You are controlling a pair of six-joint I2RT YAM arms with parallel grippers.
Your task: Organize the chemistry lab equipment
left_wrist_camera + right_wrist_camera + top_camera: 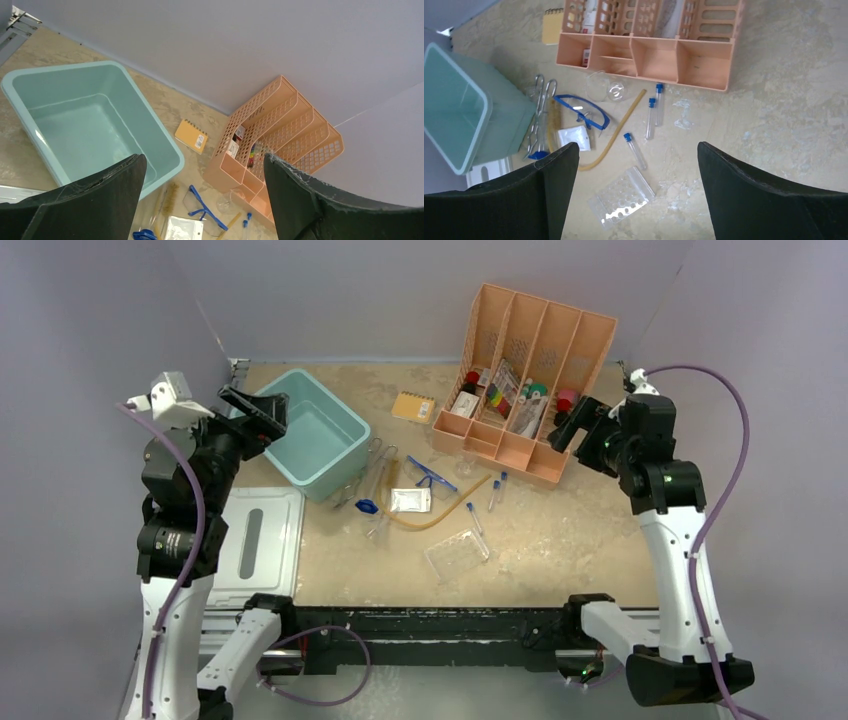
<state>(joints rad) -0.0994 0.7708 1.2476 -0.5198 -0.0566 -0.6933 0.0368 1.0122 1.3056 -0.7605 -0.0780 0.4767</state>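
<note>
The left pincer (255, 412) hangs at the left of the overhead view, overlapping the left rim of the pale teal plastic bin (345, 455). Its black fingers are spread wide with nothing between them. The right pincer (572, 425) hangs at the right, just in front of the peach slotted plastic divider (590, 340), equally wide and empty.

Between them, mid-frame on the sandy table (580, 540), lies the lab gear. The metal tongs (365, 470) are tight against the bin's wall. Beside them are the blue-framed goggles (432, 475) and the small clear bag (411, 501). The amber rubber tubing (445, 512) curves along the bag's lower side. Three small clear blue-capped test tubes (658, 102) lie to the right of the tubing. The clear plastic tube rack (457, 554) sits lowest, just beside one tube.

The lower right of the table is bare from the rack to the right arm. The back strip between bin and divider holds only a small orange spiral notepad (413, 406). Grey walls close in behind and on both sides, and the bin stands near the left one. A white flat panel with a slot (255, 545) lies at the lower left.

In the left wrist view the fingers and the frame's bottom edge cut off most of the gear. In the right wrist view the bin is cropped at the left and the divider's top is cut off. The tongs overlap a brown bristly brush (170, 192) and a blue piece, which are hard to separate. A small clear round item (609, 90) at the divider's foot is hard to make out.
</note>
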